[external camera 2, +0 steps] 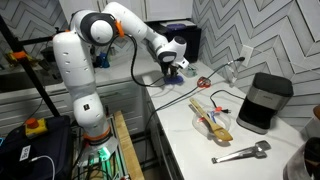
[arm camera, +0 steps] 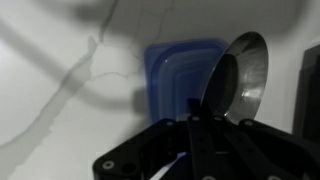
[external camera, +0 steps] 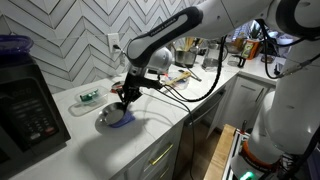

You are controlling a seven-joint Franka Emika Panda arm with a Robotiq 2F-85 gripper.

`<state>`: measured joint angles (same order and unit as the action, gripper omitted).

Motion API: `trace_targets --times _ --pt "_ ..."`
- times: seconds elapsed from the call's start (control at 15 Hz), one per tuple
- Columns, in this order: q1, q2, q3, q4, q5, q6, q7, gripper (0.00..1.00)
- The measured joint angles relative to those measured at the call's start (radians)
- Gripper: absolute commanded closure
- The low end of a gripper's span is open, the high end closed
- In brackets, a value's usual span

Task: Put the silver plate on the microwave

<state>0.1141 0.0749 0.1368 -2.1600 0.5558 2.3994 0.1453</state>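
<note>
The silver plate [arm camera: 241,72] is a small shiny round dish. It hangs tilted on edge over a flat blue rounded-square piece [arm camera: 178,72] on the white counter. My gripper [arm camera: 205,122] is shut on the plate's rim, its dark fingers meeting at the plate's lower edge. In an exterior view the gripper [external camera: 125,98] is low over the counter with the plate [external camera: 107,117] and the blue piece [external camera: 123,120] beneath it. The black microwave [external camera: 25,112] stands at the counter's end, apart from the plate. It also shows behind the arm [external camera 2: 186,40].
A clear plastic dish with a wooden spatula, metal tongs [external camera 2: 241,152] and a black toaster-like appliance [external camera 2: 265,101] sit further along the counter. A small green item [external camera: 88,96] lies near the tiled wall. Cables trail over the counter.
</note>
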Motion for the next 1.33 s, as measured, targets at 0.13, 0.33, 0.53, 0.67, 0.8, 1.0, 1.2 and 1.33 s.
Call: trace_targets --times 0.13,0.33,0.53,0.67,0.8,1.0,1.2,1.33 --pt "-0.005 -0.053 -0.001 -0.005 0.106 0.000 -0.111 0.99" --pt "-0.011 -0.189 -0.023 -0.038 0.262 -0.001 -0.233 0.99" --pt "-0.014 -0.327 -0.065 -0.059 0.323 -0.011 -0.250 0.99" --pt "-0.015 -0.384 -0.079 -0.050 0.314 -0.053 -0.247 0.98" --pt "-0.015 -0.383 -0.077 -0.050 0.314 -0.053 -0.246 0.99" --pt "-0.013 -0.361 -0.076 -0.046 0.320 -0.040 -0.247 0.99" --pt "0.008 -0.356 -0.061 0.013 0.400 0.065 -0.245 0.99" --pt "0.020 -0.357 -0.040 0.092 0.421 0.139 -0.223 0.99"
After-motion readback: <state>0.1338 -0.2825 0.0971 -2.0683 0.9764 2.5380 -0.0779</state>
